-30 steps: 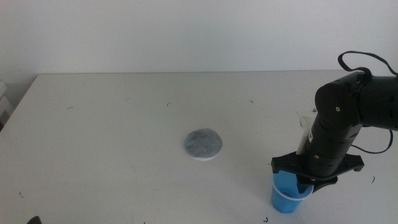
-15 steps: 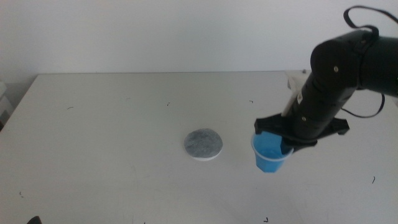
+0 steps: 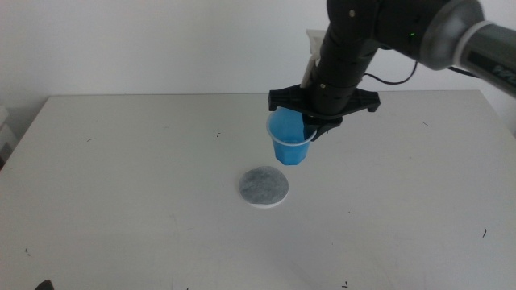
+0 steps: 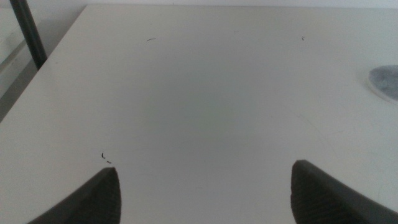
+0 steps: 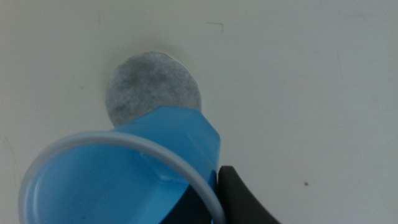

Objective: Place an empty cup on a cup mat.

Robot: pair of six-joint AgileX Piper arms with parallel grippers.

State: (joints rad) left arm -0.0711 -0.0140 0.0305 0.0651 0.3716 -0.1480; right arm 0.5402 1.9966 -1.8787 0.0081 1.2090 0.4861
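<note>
My right gripper [image 3: 310,127] is shut on the rim of the bright blue cup [image 3: 289,138] and holds it upright in the air, above and a little behind-right of the grey cup mat [image 3: 264,186]. In the right wrist view the cup [image 5: 124,177] fills the near field, empty inside, with the cup mat [image 5: 152,87] on the table below and beyond it, and one dark finger [image 5: 239,199] against the cup's wall. My left gripper [image 4: 205,186] is open and empty, low over the table's left part; the cup mat's edge [image 4: 385,84] shows far off in its view.
The white table [image 3: 121,161] bears only small dark specks. Its left edge [image 4: 37,68] and a dark post [image 4: 28,31] show in the left wrist view. The right arm's cable [image 3: 395,72] hangs behind the arm.
My right gripper has lifted the cup from the table's front right and carried it up and left, to above the cup mat's far right side. The cup mat has not moved.
</note>
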